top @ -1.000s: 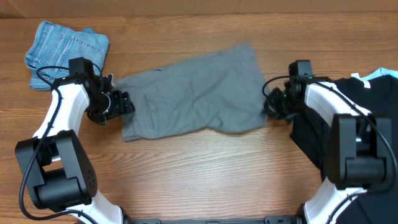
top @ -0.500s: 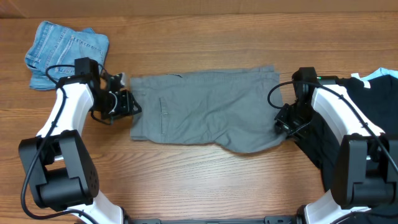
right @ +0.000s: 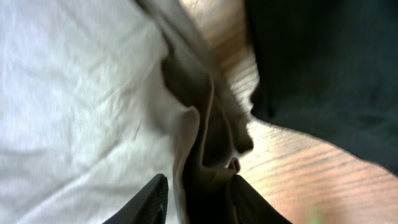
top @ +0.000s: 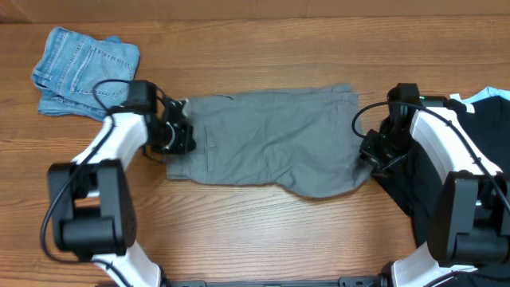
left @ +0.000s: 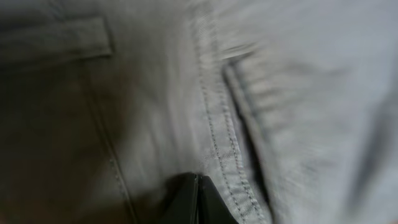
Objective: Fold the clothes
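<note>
The clothes, grey-olive shorts (top: 271, 143), lie spread flat across the middle of the table. My left gripper (top: 177, 134) sits on their left edge. In the left wrist view its fingertips (left: 198, 200) are pressed together into the cloth (left: 155, 93) beside a stitched pocket seam. My right gripper (top: 370, 151) is at the shorts' right edge. In the right wrist view its jaws (right: 198, 199) stand apart, with a loose fold of the hem (right: 208, 143) hanging between the fingers.
A folded light-blue denim garment (top: 84, 68) lies at the back left. A black T-shirt (top: 494, 119) lies at the right under my right arm, close to the shorts' hem (right: 323, 62). Bare wood (top: 263, 231) shows in front of the shorts.
The shorts went from rumpled and slanted to flat and stretched. My left gripper moved right onto the left edge and shut. My right gripper opened and shifted right.
</note>
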